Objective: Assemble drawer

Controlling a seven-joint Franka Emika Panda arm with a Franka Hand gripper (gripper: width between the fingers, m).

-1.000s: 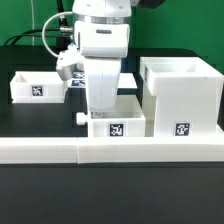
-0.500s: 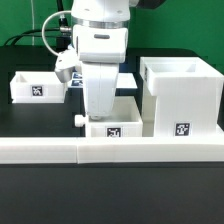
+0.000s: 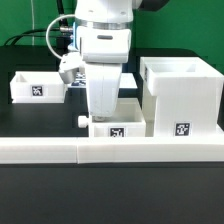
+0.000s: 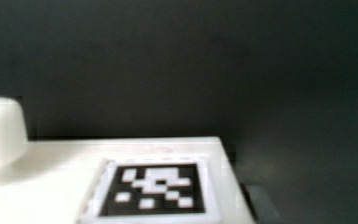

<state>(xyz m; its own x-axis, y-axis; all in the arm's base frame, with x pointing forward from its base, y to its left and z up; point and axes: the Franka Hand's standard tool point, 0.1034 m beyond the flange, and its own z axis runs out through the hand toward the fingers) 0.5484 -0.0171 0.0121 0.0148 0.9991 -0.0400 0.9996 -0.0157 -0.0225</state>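
Your pincer (image 3: 104,112) hangs low over the near tray (image 3: 122,128), mid-tabletop (image 3: 40,120). Its fingers are hidden, so you can't tell if it's spread or pinching. The casing (image 3: 181,95) stands just beside that tray at three o'clock, and the second tray (image 3: 35,88) sits at ten o'clock.

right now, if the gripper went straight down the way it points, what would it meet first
Probably the black table top, under the shallow white plastic knobbed tray at the gripper; fingertips are hidden, so depth is unclear.
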